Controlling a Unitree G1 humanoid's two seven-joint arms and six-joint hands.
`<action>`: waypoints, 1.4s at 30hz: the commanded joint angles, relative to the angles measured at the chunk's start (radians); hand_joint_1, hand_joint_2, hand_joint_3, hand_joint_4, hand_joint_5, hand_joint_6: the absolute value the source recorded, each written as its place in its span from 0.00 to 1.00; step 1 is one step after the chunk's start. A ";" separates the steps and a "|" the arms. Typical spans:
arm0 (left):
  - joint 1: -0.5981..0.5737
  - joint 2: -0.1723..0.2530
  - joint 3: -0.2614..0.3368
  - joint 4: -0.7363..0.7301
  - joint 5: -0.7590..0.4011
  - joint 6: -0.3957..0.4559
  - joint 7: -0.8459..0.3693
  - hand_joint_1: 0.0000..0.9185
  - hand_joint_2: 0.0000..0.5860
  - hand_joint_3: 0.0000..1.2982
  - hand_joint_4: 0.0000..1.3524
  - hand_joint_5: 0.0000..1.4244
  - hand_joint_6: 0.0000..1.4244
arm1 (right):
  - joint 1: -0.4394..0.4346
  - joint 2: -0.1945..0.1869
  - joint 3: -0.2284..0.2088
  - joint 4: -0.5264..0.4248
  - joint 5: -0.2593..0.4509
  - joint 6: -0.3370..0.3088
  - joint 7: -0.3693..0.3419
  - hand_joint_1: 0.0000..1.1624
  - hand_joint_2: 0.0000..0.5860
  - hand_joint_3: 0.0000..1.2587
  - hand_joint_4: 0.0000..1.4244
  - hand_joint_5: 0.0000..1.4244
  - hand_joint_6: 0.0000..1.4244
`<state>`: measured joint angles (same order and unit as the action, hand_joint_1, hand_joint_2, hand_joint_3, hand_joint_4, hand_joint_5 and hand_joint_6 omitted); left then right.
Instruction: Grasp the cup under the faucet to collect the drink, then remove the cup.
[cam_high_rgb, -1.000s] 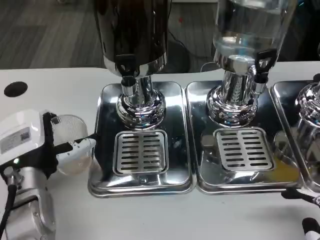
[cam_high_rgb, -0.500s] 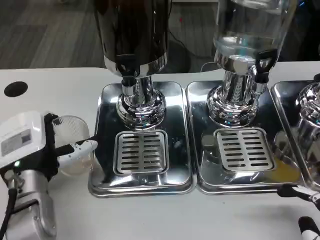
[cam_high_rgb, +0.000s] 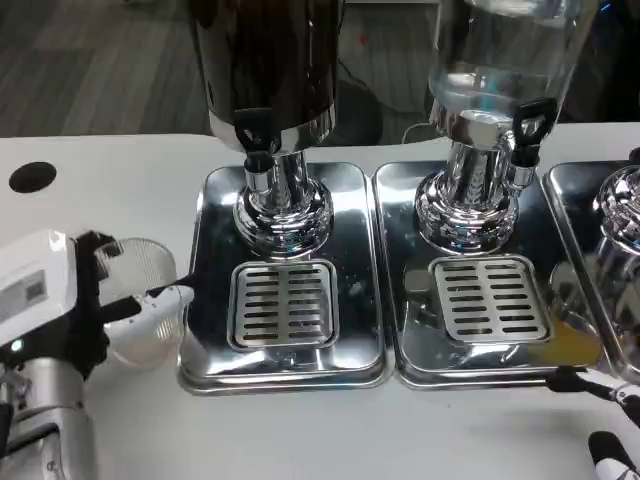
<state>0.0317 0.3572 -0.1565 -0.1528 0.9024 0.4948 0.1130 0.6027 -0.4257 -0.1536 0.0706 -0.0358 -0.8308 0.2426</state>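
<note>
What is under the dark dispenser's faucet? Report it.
Only the slotted drain grate in its steel tray; no cup there. The left hand holds the clear cup beside the tray.

A white table (cam_high_rgb: 120, 160) fills the foreground, with a round black hole (cam_high_rgb: 32, 177) near its left edge; beyond its far edge lies a dark grey floor (cam_high_rgb: 90, 60) in dim light.

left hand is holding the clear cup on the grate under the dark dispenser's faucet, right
Not quite. In the head view the left hand holds the clear cup, but off to the left of the tray, beside it, not on the grate under the dark dispenser's faucet.
</note>
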 joint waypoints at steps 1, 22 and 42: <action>-0.012 0.007 -0.005 -0.065 0.008 -0.039 0.001 0.30 0.13 0.41 0.49 0.63 0.71 | 0.004 0.007 0.001 -0.001 0.007 -0.011 0.006 0.35 0.81 0.24 0.13 0.09 0.05; -0.097 -0.060 -0.089 0.004 0.022 -0.066 0.011 0.30 0.12 0.41 0.48 0.63 0.70 | 0.021 0.007 -0.006 0.008 0.035 -0.032 0.015 0.34 0.81 0.24 0.14 0.10 0.06; -0.231 -0.150 -0.189 0.182 0.022 -0.077 0.051 0.29 0.12 0.41 0.47 0.61 0.70 | 0.017 0.000 -0.021 0.054 0.062 -0.048 0.038 0.34 0.81 0.24 0.14 0.10 0.06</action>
<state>-0.1685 0.2113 -0.3361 0.0150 0.9171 0.4340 0.1382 0.6227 -0.4237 -0.1714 0.1150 0.0120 -0.8663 0.2695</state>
